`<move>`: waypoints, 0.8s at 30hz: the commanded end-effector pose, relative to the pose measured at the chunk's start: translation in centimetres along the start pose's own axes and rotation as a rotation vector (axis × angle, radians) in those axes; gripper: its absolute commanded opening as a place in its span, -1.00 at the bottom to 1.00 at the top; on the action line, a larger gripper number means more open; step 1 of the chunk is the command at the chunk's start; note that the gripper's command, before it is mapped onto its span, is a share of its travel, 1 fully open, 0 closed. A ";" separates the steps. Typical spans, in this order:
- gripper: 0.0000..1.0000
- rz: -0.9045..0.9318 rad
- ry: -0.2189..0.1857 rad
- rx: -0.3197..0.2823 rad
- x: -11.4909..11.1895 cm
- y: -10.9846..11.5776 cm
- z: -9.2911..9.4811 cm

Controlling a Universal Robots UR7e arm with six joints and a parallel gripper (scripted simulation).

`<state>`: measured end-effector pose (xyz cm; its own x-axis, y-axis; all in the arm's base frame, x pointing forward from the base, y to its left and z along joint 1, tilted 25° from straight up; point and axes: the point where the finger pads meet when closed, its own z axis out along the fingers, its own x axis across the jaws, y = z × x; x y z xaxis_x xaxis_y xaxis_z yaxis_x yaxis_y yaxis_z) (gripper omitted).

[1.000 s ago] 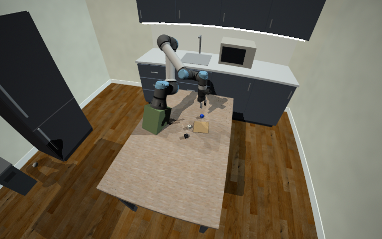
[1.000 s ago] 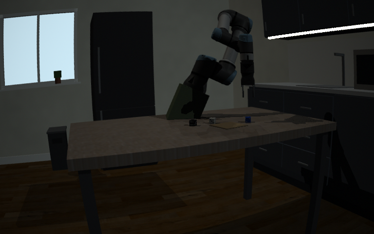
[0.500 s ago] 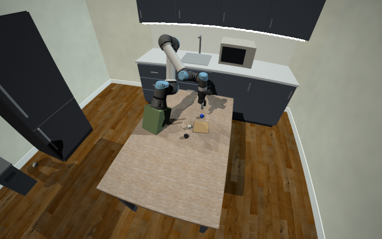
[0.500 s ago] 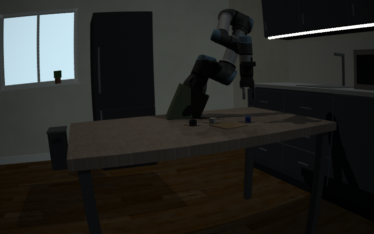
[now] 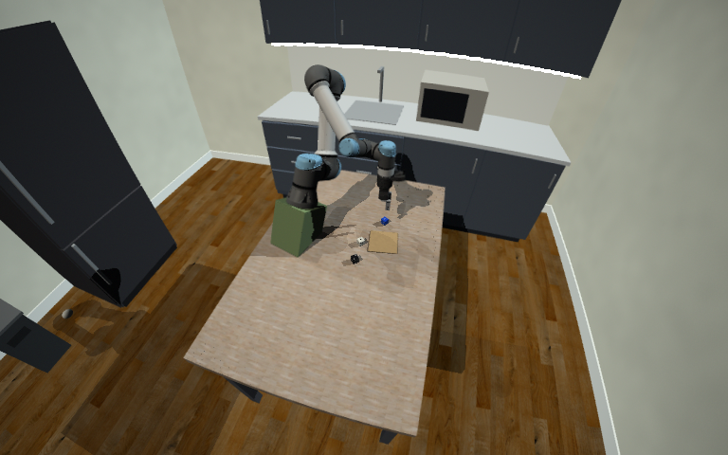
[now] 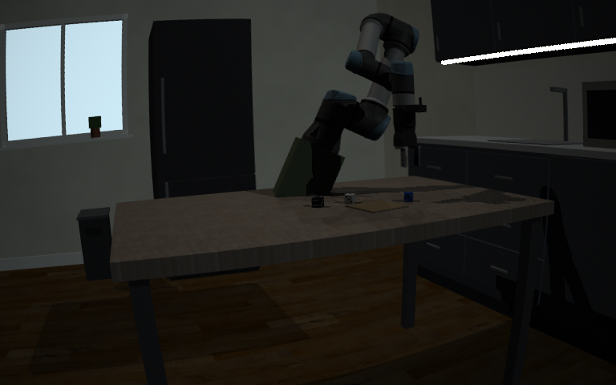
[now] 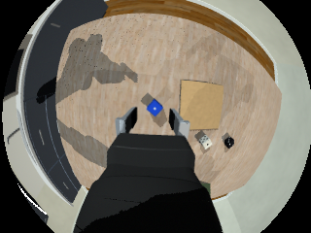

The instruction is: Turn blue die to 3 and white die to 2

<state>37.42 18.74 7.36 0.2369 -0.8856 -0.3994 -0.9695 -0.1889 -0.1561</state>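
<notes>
On the wooden table [image 5: 333, 332] [image 6: 236, 227] [image 7: 160, 44], the tan mat [image 5: 383, 242] [image 6: 377, 205] [image 7: 201, 105] lies flat. Near it sit the blue [image 5: 385, 220] [image 6: 408, 196] [image 7: 155, 107], white [image 5: 361, 241] [image 6: 349, 198] [image 7: 205, 142] and black dice [image 5: 354, 259] [image 6: 317, 201] [image 7: 228, 142].

From the top view, we see a mat [image 5: 383, 242] [image 6: 377, 205] [image 7: 201, 105] on the table [image 5: 333, 321] [image 6: 227, 231] [image 7: 155, 49]. Around it, we find one die [image 5: 384, 220] [image 6: 408, 196] [image 7: 155, 108] at twelve o'clock, a second die [image 5: 361, 241] [image 6: 349, 198] [image 7: 205, 141] just beside it at nine, and a third die [image 5: 354, 259] [image 6: 317, 201] [image 7: 228, 142] at eight.

My arm [image 5: 334, 114] [image 6: 368, 37] has pale grey tubes, dark grey rounded joints with blue caps, and a black gripper [image 5: 387, 204] [image 6: 409, 162] [image 7: 153, 114] with slim grey, black-padded fingers.
</notes>
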 end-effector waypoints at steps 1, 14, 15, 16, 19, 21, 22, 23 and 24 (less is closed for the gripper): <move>1.00 -0.175 0.001 0.000 0.0 0.1 0.5; 1.00 -0.445 0.001 0.000 0.0 0.2 1.3; 1.00 -0.445 0.001 0.000 0.0 0.2 1.3; 1.00 -0.483 0.001 0.000 0.0 0.3 1.5; 1.00 -0.583 0.001 0.000 0.0 0.4 1.8; 1.00 -0.619 0.001 0.000 0.0 0.5 1.9; 1.00 -0.649 0.001 0.000 0.0 0.5 2.0; 1.00 -0.674 0.001 0.000 0.0 0.6 2.0; 1.00 -0.678 0.001 0.000 0.0 0.6 2.0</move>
<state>37.19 19.44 5.89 0.7066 -0.6583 -0.2596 -0.7048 -0.6219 -0.3414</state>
